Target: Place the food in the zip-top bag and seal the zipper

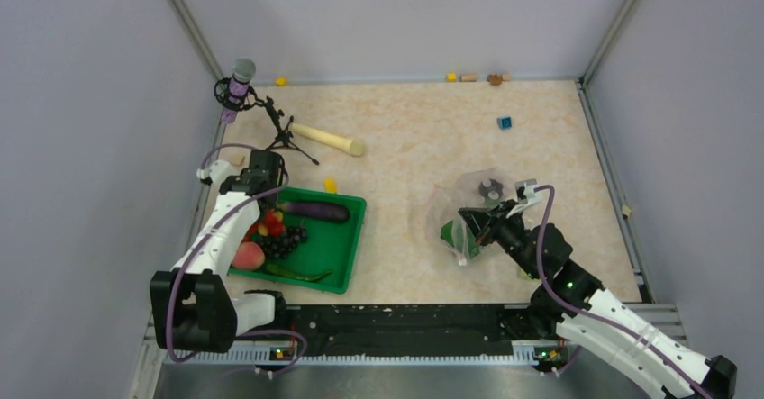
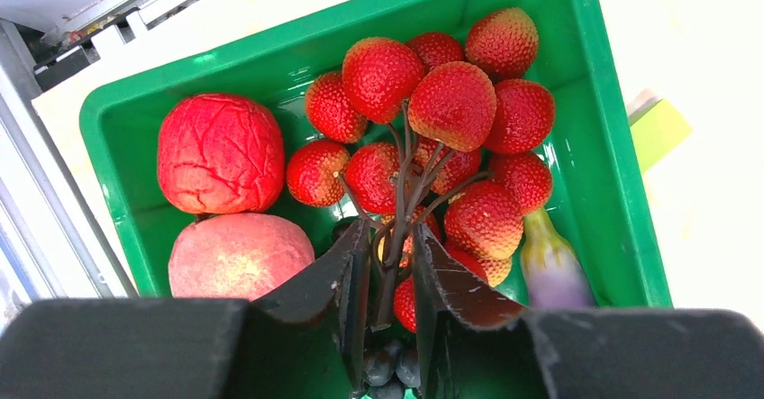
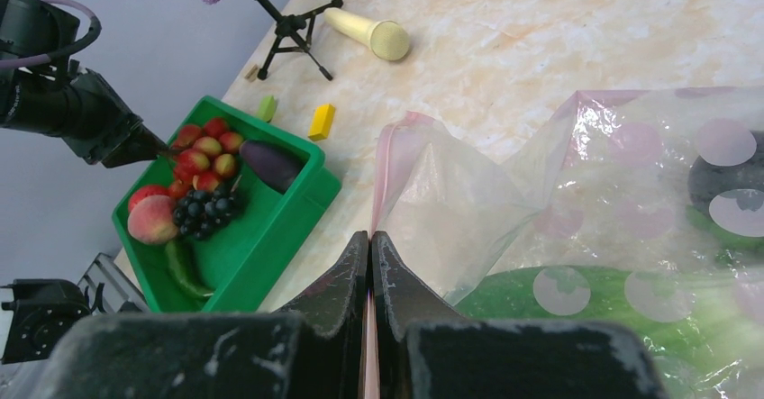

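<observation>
Strawberries (image 2: 455,102), stems between narrowed left fingers (image 2: 335,284)

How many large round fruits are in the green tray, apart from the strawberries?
2: a cracked red fruit in the tray's corner, and a peach right beside it, nearer the left gripper. More may hide beneath the strawberry bunch.

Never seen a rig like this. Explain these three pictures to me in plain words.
Two robot arms are bolted at a table's near edge. The wide picture looks down from above; the other two come from cameras on each wrist. On the table lie a green tray holding toy strawberries, a peach and an eggplant, and a pale yellow microphone. The left tool straddles the strawberry stems; whether it grips them is unclear. The right tool is shut on the clear bag, at its pink edge.
</observation>
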Robot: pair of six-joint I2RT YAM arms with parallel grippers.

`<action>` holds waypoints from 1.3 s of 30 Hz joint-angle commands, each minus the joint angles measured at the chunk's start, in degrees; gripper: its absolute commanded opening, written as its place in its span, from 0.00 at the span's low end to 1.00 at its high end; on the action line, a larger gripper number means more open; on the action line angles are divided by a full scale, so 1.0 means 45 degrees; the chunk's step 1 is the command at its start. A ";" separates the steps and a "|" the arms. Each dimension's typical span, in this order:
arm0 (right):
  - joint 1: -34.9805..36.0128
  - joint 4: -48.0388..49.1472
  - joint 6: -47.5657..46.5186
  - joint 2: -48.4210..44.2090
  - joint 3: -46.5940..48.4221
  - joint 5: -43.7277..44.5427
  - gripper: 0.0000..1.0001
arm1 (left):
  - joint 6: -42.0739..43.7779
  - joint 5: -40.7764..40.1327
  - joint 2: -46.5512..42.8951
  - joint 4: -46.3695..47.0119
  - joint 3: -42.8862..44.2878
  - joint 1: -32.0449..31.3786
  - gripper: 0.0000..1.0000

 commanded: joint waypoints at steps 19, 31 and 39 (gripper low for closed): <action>-0.0077 0.0363 -0.0170 -0.0030 0.0550 0.0231 0.00 | 0.0299 -0.0036 -0.0724 0.0175 0.0036 0.0130 0.00; -0.0078 0.0432 -0.0151 0.0067 0.0556 0.0166 0.00 | 0.1338 0.1217 -0.3935 0.0232 -0.0144 0.0111 0.00; -0.0078 0.0465 -0.0114 0.0084 0.0541 0.0161 0.00 | 0.2344 0.2984 -0.5725 0.0827 0.0241 0.0111 0.00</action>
